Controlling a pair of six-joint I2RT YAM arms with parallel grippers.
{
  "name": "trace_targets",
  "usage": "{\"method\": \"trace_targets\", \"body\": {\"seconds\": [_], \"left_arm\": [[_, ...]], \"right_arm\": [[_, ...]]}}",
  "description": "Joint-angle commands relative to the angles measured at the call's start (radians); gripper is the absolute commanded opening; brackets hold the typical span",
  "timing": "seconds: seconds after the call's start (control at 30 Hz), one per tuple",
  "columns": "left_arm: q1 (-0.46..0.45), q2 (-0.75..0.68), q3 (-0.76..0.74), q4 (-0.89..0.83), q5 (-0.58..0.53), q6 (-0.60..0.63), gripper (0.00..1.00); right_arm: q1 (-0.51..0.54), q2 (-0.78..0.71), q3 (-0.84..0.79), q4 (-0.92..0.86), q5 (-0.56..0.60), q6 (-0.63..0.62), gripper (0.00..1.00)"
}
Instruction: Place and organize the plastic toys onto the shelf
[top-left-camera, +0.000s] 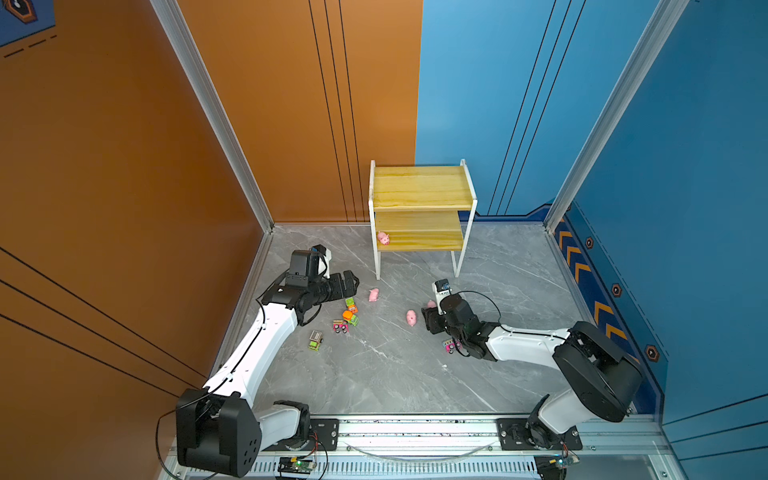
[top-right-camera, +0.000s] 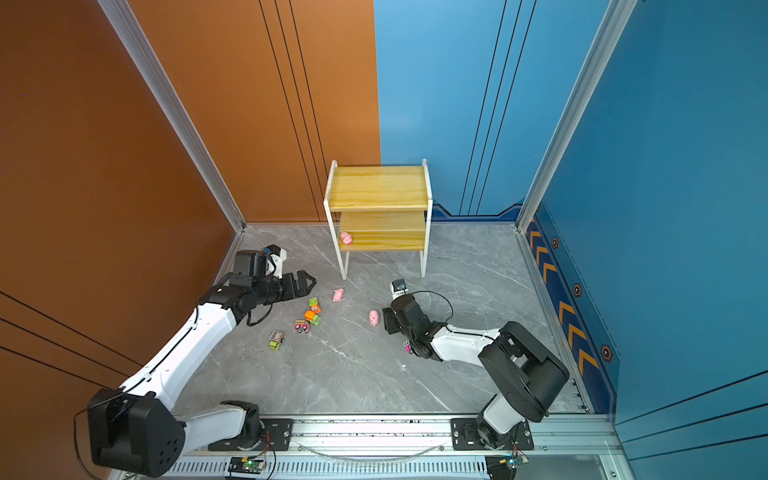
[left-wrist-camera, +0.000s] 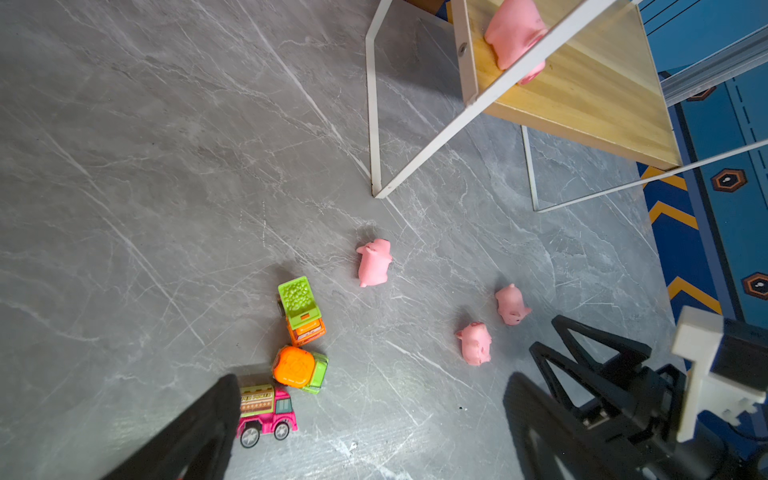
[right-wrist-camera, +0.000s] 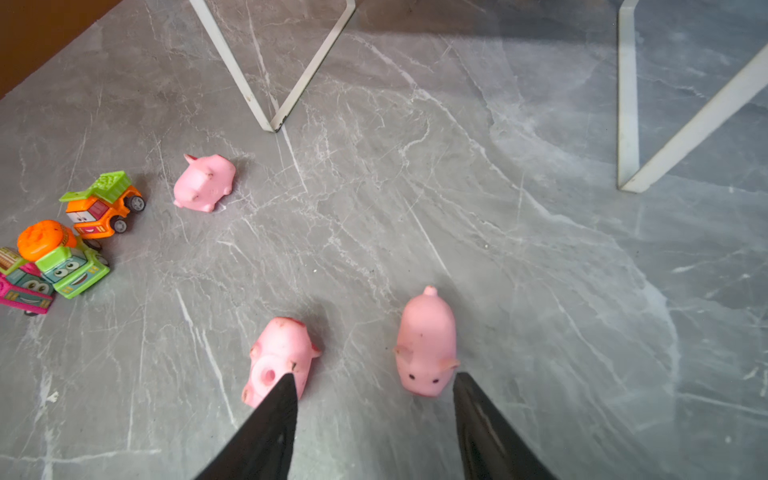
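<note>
Upright pig (right-wrist-camera: 426, 345) stands on floor (right-wrist-camera: 540, 249) just ahead of right gripper (right-wrist-camera: 374, 375), snout toward it, long axis in line w/ fingers (right-wrist-camera: 482, 424), off-centre twd one tip. Jaws half-open, empty. Tipped pig (right-wrist-camera: 278, 357) crowds other tip.

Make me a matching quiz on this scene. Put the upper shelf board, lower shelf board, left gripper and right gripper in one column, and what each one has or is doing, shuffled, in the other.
Column one:
1. upper shelf board
2. lower shelf board
3. left gripper
4. right gripper

Column two:
a. open, with an upright pig on the floor between its tips
b. carries a lone pig at its left end
c. carries no toys
d. wide open, holding nothing, next to the trucks

Pairs: 1-c, 2-b, 3-d, 4-a.
</note>
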Motion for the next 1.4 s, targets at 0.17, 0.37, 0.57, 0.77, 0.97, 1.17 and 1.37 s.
{"method": "trace_targets", "body": {"seconds": [0.17, 0.37, 0.57, 0.77, 0.97, 1.17, 1.37], "left_arm": [[-0.013, -0.002, -0.012, 0.018, 0.023, 0.000, 1.00], [-0.014, -0.005, -0.011, 0.018, 0.032, -0.001, 1.00], [-0.013, -0.006, -0.009, 0.018, 0.034, -0.002, 1.00], [-0.011, -0.002, -0.009, 0.018, 0.037, -0.003, 1.00], [-0.008, 0.004, -0.009, 0.020, 0.037, -0.003, 1.00], [-0.008, 0.010, -0.006, 0.019, 0.038, -0.003, 1.00], [-0.007, 0.014, -0.008, 0.020, 0.036, -0.003, 1.00]], "right_arm": [[0.014, 0.094, -0.070, 0.194, 0.177, 0.107, 0.58], [-0.004, 0.150, -0.068, 0.253, 0.149, 0.100, 0.56], [-0.039, 0.191, -0.055, 0.278, 0.124, 0.092, 0.51], [-0.054, 0.211, -0.041, 0.297, 0.086, 0.080, 0.49], [-0.060, 0.234, -0.031, 0.322, 0.048, 0.061, 0.44], [-0.060, 0.240, -0.017, 0.316, 0.032, 0.051, 0.34], [-0.060, 0.202, -0.026, 0.309, 0.029, 0.026, 0.20]]}}
